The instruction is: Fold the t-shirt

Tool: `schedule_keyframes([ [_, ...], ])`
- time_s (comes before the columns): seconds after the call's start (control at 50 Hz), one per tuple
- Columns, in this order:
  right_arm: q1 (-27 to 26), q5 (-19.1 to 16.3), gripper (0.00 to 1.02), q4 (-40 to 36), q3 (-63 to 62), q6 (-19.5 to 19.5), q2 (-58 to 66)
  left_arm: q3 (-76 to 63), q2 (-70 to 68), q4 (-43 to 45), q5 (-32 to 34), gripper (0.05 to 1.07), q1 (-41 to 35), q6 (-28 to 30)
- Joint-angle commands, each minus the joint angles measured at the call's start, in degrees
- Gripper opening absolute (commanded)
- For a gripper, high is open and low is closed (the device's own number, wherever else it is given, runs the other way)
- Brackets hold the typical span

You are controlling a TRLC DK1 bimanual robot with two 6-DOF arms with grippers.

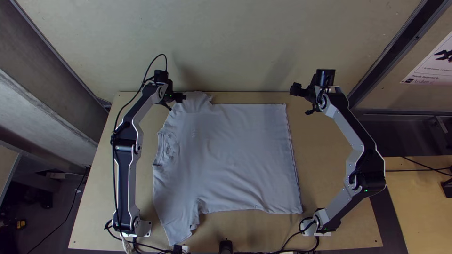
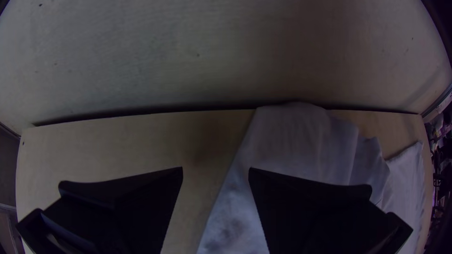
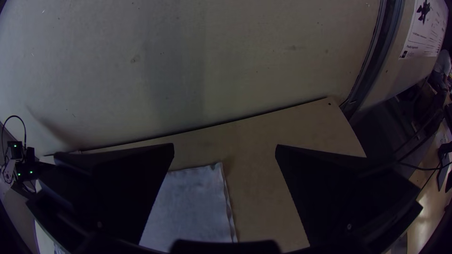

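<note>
And there lay the pale grey cloth T-shirt (image 1: 230, 155), spread out on the light wooden surface (image 1: 322, 164), collar (image 1: 168, 148) to the left! The left gripper (image 1: 179, 97) hung at the far sleeve (image 1: 197, 102), flat black jaws parted; the right gripper (image 1: 295, 89), jaws open too, hovered near the hem's far corner (image 1: 282, 107).

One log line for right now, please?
pale grey cloth t-shirt: spread, unfolded | left black gripper: open, near sleeve | right black gripper: open
</note>
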Motion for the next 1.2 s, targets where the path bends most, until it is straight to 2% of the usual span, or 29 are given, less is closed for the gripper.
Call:
schedule_keyframes([
  [0.0, 0.3, -0.1, 0.99, -0.2, -0.8, 0.9, 2.1, 2.2, 2.0, 0.7, -0.1, 0.74, -0.9, 0.3],
  [0.22, 0.5, -0.2, 0.99, -0.3, -0.5, 1.0, 4.6, 2.3, 3.8, 0.7, -1.9, 0.73, -2.1, 0.7],
  [0.28, 0.5, -0.2, 0.99, -0.3, -0.2, 1.3, 5.3, 2.3, 4.3, 0.3, -2.1, 0.56, -2.4, 1.7],
  [0.38, 0.5, -0.2, 0.99, -0.3, 0.5, 1.9, 6.8, 2.2, 4.5, -0.4, -3.7, 0.11, -3.7, 4.7],
  [0.4, 0.5, -0.2, 0.99, -0.3, 0.7, 1.9, 7.2, 2.2, 4.5, -0.6, -3.9, 0.07, -3.8, 5.2],
  [0.56, 0.6, -0.2, 0.99, -2.0, 4.0, 3.3, 11.0, 2.1, 3.8, -2.4, -4.8, 0.08, -3.7, 5.1],
  [0.68, 1.0, -0.2, 0.98, -6.5, 8.8, 4.3, 15.1, 2.0, 2.9, -2.7, -4.8, 0.08, -2.5, 3.0],
  [0.96, 1.2, -0.2, 0.95, -17.3, 23.9, 5.8, 26.2, 1.8, 1.5, -3.4, -4.8, 0.08, -1.0, 2.7],
  [1.04, 1.4, -0.2, 0.89, -19.5, 27.4, 6.4, 28.8, 1.7, 1.2, -3.6, -4.8, 0.08, -0.9, 2.7],
  [1.18, 2.0, -0.2, 0.86, -21.5, 32.2, 6.9, 32.4, 1.6, 0.8, -4.0, -4.8, 0.08, -0.7, 2.7],
])
